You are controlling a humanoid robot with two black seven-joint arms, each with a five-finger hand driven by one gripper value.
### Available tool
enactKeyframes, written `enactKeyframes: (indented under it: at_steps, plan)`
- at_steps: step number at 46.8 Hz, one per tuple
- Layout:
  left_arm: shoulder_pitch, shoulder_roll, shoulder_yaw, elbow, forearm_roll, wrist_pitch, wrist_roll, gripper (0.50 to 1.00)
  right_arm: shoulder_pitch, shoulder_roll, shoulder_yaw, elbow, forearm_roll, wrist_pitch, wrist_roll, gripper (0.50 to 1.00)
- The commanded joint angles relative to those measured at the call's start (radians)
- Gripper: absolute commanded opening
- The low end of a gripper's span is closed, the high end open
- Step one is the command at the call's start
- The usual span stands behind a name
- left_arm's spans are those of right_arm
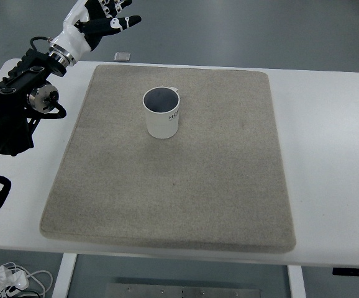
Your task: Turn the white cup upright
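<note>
We see the white cup (162, 113) standing upright, mouth up, on the grey mat (173, 186) toward its far edge — the left hand (103, 18) raised beyond the mat's far-left corner, fingers spread, gripping nothing, above the white table (328, 124).

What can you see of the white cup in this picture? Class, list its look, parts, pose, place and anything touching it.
The white cup stands upright with its open mouth facing up, showing a greyish, seemingly empty inside. It looks like smooth ceramic or plastic. Dark lettering runs down its side, too small to read, and a small handle shows at the rim's far right. It sits on the grey mat, in the far middle part. Nothing else touches it; the left hand is raised well away at the table's far left corner.
</note>
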Motion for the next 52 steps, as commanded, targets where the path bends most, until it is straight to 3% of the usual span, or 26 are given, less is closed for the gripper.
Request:
enactKeyframes:
  at_steps: [1, 17, 23, 35, 42, 52]
  plan:
    - [0.016, -0.003, 0.0, -0.003, -0.074, -0.009, 0.0, 0.994, 0.0, 0.0, 0.0, 0.0, 0.0, 0.0, 0.0, 0.952]
    - [0.064, -0.003, -0.001, 0.006, -0.275, -0.016, 0.0, 0.996, 0.0, 0.0, 0.0, 0.0, 0.0, 0.0, 0.0, 0.952]
    - [0.071, -0.004, -0.012, 0.011, -0.352, -0.009, 0.163, 0.996, 0.0, 0.0, 0.003, 0.0, 0.002, 0.0, 0.0, 0.952]
    - [0.071, -0.05, -0.054, 0.077, -0.606, -0.003, 0.374, 0.996, 0.0, 0.0, 0.005, 0.009, -0.002, 0.009, 0.0, 0.952]
    - [0.074, -0.075, -0.054, 0.08, -0.697, 0.0, 0.43, 0.996, -0.002, 0.0, 0.003, 0.008, -0.002, 0.009, 0.0, 0.952]
    - [0.087, -0.107, -0.141, 0.084, -0.763, 0.0, 0.441, 0.996, -0.003, 0.0, 0.0, 0.006, -0.002, 0.009, 0.0, 0.952]
